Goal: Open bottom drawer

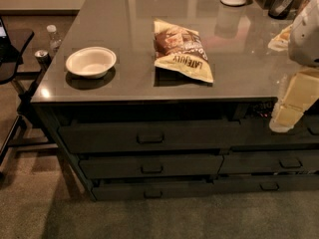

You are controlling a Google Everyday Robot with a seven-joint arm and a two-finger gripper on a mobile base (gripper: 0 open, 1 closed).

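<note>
My cream-coloured gripper (284, 119) hangs at the right edge, above the level of the glossy grey countertop (124, 34), in front of the right-hand drawer stack (269, 162). Open or closed: cannot tell. The slim dark grey bottom drawer (152, 189) is lowest in the left stack, just above the carpet (149, 218) and well apart from the gripper.

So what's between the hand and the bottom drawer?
In the camera view, the top and middle drawer fronts lie between the hand, at the counter's right front edge, and the bottom drawer.
</note>
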